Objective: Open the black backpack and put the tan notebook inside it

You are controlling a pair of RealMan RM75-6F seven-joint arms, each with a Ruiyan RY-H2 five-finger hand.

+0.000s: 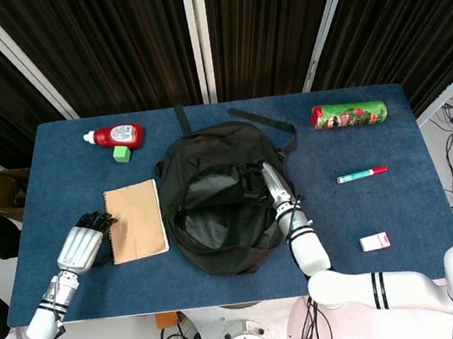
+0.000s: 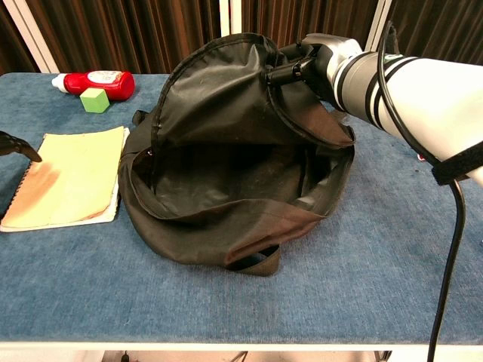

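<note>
The black backpack (image 1: 221,195) (image 2: 234,173) lies in the middle of the blue table, its mouth unzipped and gaping toward me. My right hand (image 1: 272,187) (image 2: 306,64) grips the upper flap of the opening and holds it lifted. The tan notebook (image 1: 135,221) (image 2: 68,177) lies flat just left of the bag. My left hand (image 1: 84,241) sits at the notebook's left edge with its dark fingers curled; only its fingertips (image 2: 16,145) show in the chest view. Whether they touch or hold the notebook is unclear.
A red bottle (image 1: 118,135) and a green cube (image 1: 121,153) lie at the back left. A green can (image 1: 349,113), a red-capped marker (image 1: 361,173) and a small red-and-white box (image 1: 375,242) lie to the right. The bag's straps (image 1: 264,123) trail toward the back edge.
</note>
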